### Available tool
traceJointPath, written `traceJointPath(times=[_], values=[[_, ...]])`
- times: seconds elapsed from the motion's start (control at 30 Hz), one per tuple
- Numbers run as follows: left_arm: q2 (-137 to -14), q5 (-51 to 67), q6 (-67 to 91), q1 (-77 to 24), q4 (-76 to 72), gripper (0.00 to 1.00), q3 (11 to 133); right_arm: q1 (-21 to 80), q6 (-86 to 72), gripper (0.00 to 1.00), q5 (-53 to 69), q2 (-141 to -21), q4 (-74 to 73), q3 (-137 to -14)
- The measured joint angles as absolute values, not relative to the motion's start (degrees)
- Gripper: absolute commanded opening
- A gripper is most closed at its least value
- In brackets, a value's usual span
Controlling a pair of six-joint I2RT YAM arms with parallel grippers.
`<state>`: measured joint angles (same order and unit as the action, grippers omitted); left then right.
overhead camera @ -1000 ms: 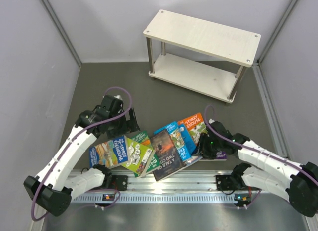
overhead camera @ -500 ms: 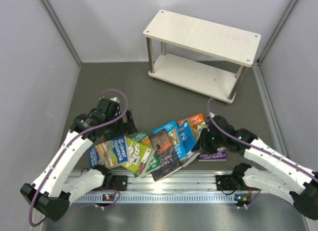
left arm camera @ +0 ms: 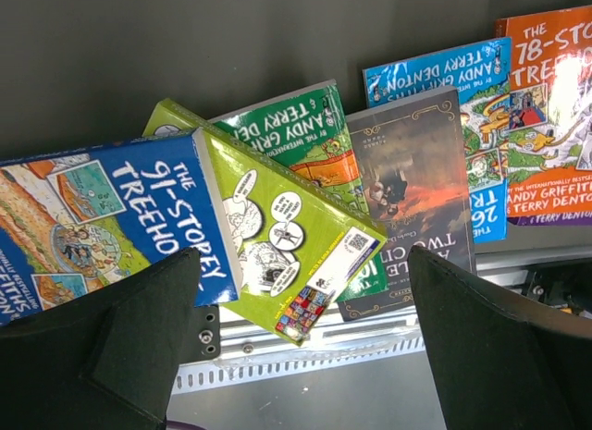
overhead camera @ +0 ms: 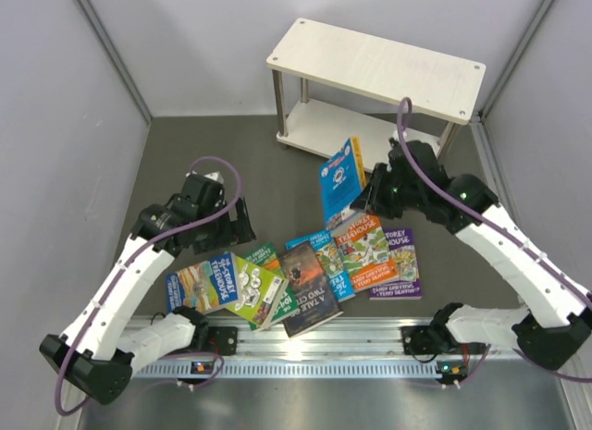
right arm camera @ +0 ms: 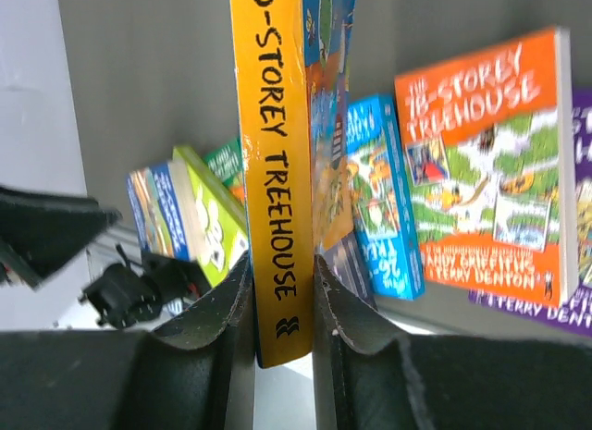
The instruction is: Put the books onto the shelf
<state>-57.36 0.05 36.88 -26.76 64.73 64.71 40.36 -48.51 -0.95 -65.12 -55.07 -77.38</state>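
My right gripper (overhead camera: 377,191) is shut on a blue-covered book with a yellow spine (overhead camera: 341,178), holding it upright in the air in front of the shelf (overhead camera: 375,65). In the right wrist view both fingers pinch the bottom of that spine (right arm camera: 270,153), so the gripper (right arm camera: 282,264) is shut on it. Other books lie fanned out on the dark mat: a blue one (overhead camera: 199,280), a lime one (overhead camera: 252,291), a dark one (overhead camera: 308,289), an orange one (overhead camera: 365,250) and a purple one (overhead camera: 401,264). My left gripper (overhead camera: 222,222) hovers open over the lime book (left arm camera: 277,236), with nothing between its fingers (left arm camera: 139,328).
Both boards of the shelf are bare, the lower one (overhead camera: 361,139) included. An aluminium rail (overhead camera: 314,342) runs along the near edge under the book pile. Grey walls (overhead camera: 55,125) close in the mat on the left, back and right.
My right gripper closed on the yellow-spined book in the pile and lifted it up and away toward the shelf, uncovering the orange and purple books. My left arm shifted only slightly.
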Motion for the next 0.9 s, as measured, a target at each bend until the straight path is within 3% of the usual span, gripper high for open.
traceJointPath(times=[0.2,0.53,0.67,0.8,0.9], values=[[-57.60,-1.56,35.83,-26.76,64.73,0.99,65.89,33.28,-45.41,0.00,1.45,-73.91,-52.86,-86.37],[-55.29,-3.57,36.03,-26.76,64.79,0.99,66.11,25.23,-38.98,0.00,18.46,-86.21,-47.99,-108.95],[-54.74,-3.90,36.27,-26.76,64.79,0.99,66.11,17.87,-39.20,0.00,22.57,-85.17,-45.04,-110.37],[-54.76,-3.90,36.49,-26.76,64.77,0.99,66.11,5.37,-43.53,0.00,19.40,-84.27,-41.78,-106.85],[-54.89,-3.90,36.56,-26.76,64.79,0.99,66.13,1.87,-46.37,0.00,18.33,-84.42,-40.95,-105.41]])
